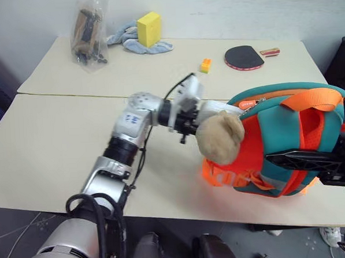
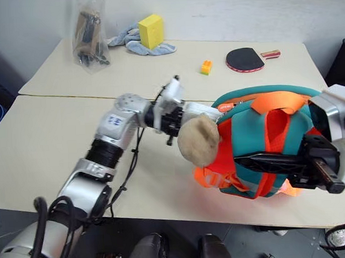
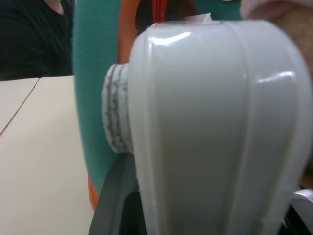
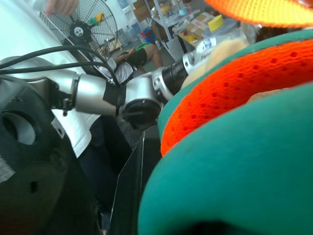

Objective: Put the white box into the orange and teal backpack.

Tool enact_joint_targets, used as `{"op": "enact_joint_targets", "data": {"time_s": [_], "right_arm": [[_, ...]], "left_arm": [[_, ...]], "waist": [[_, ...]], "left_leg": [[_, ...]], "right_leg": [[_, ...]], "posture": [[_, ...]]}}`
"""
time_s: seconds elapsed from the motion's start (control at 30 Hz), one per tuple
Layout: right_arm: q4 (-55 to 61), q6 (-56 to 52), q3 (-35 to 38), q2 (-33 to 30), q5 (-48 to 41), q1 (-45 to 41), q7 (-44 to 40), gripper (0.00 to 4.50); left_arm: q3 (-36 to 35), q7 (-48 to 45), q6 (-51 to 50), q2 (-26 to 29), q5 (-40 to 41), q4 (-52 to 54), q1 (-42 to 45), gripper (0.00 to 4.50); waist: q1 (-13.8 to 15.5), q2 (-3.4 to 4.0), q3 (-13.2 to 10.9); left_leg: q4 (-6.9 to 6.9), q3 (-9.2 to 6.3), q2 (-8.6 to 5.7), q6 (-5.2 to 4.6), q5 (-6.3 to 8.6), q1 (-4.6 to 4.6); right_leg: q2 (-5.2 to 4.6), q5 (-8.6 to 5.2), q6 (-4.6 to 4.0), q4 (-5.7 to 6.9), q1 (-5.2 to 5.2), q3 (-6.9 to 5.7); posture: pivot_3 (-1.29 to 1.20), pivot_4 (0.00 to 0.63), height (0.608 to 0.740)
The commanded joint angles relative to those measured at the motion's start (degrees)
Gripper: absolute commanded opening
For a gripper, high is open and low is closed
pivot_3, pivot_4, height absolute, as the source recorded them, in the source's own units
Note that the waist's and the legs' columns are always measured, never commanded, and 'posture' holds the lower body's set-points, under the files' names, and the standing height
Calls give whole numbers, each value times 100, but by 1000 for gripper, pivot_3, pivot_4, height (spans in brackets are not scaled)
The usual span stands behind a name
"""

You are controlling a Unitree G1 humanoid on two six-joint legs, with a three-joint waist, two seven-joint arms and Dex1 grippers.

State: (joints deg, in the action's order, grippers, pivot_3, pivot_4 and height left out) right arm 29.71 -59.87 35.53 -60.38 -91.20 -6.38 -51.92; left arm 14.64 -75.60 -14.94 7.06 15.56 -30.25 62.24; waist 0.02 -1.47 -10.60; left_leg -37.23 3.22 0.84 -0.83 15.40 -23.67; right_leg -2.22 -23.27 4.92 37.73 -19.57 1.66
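The left gripper (image 1: 218, 112) holds the white box (image 3: 215, 122) at the mouth of the orange and teal backpack (image 1: 278, 152), not yet fully inside. The right gripper (image 2: 261, 162) pinches the backpack on the right. The beige table (image 1: 46, 153) carries a yellow block (image 1: 149, 29) far back.

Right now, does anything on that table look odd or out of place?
Mostly the orange and teal backpack: it lies on its side at the table's front edge, its plush toy flopped forward. The white box pokes halfway into its opening. Nothing looks spilled or broken.
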Motion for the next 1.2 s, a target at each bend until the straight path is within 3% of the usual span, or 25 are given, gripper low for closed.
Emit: {"op": "enact_joint_targets", "data": {"time_s": [0.03,0.17,0.37,0.63,0.73,0.9,1.2], "right_arm": [[189,328,-179,124,197,-130,190,43],[279,485,-315,289,460,29,380,0],[363,563,-220,388,459,362,418,0],[383,718,-284,470,579,573,458,0],[345,747,-318,467,559,548,479,0],[295,745,-380,445,512,461,530,0],[306,698,-393,396,494,438,570,0]], "left_arm": [[254,301,6,-419,-208,139,93,1242],[3,733,-504,-568,-145,136,228,2499],[-469,469,-760,354,93,598,125,4377],[-1057,-729,-1929,2024,1095,1583,-263,4445],[-1321,-747,-2515,2389,1573,2101,-303,4445],[-1049,99,-2283,2076,1320,2994,-652,4445],[-492,1148,-2104,1280,943,3037,-766,4445]], "waist": [[-15,-1,0],[-14,0,0],[-83,0,0],[-146,2,0],[-149,2,0],[-94,2,0],[-55,1,0]], "left_leg": [[1,0,0,0,0,0],[1,-3,2,0,-1,2],[9,-3,11,15,-10,11],[8,-6,11,23,-14,13],[6,-10,10,23,-14,12],[1,-23,0,16,-10,13],[2,-21,1,14,-11,12]], "right_leg": [[1,0,0,1,-1,0],[5,0,0,4,0,1],[17,0,-1,10,-1,6],[11,0,-1,9,2,5],[8,0,-1,8,4,3],[-1,0,0,3,19,-3],[9,0,0,5,14,0]], "posture": [[0,150,740],[0,150,740],[0,150,740],[0,150,740],[0,150,740],[0,150,740],[0,150,740]]}}
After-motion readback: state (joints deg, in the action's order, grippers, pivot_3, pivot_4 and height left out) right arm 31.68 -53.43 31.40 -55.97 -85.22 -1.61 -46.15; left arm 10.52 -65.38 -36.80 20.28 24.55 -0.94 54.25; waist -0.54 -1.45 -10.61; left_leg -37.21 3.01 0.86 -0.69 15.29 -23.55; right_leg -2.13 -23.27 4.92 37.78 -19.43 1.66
